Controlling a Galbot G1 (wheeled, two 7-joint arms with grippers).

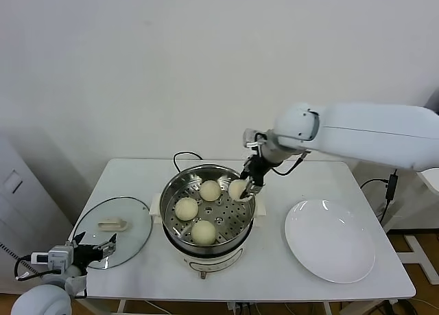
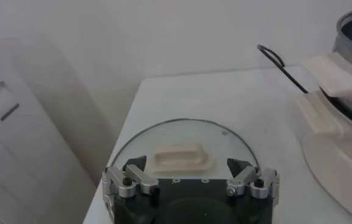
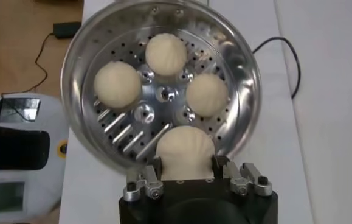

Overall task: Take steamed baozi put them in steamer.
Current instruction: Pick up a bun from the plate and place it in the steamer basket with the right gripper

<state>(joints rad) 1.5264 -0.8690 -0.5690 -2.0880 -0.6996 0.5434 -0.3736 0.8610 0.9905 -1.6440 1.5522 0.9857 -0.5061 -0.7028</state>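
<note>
A steamer (image 1: 206, 215) is standing on the white tabletop (image 1: 274, 260) and is being taken as the landmark for everything else. Three buns are lying on the perforated tray (image 3: 139, 122) inside it: one (image 1: 210, 190) toward the far wall, one (image 1: 186, 208) toward the robot's left side of the pot, and one (image 1: 204, 232) toward the near rim. They are lying apart from each other.

A fourth bun (image 1: 238, 189) is being held by the right gripper (image 1: 245, 189), which is hanging over the far right part of the steamer, just inside its rim. In the right wrist view the jaws are seen closed narrowly on both sides of this bun (image 3: 185, 153), with the tray and the other three buns lying beyond it. Whether the held bun is touching the tray cannot be told.

A white plate (image 1: 330, 239) is lying on the tabletop to the right of the steamer, well apart from it. A glass lid (image 1: 113, 231) with a white handle (image 2: 180, 157) is lying flat to the left of the steamer, just beside its base. A black cord (image 1: 184, 157) is running from behind the steamer.

The left gripper (image 1: 92, 250) is being kept low at the near left of the steamer, by the near edge of the lid, with its jaws standing wide and holding nothing.
</note>
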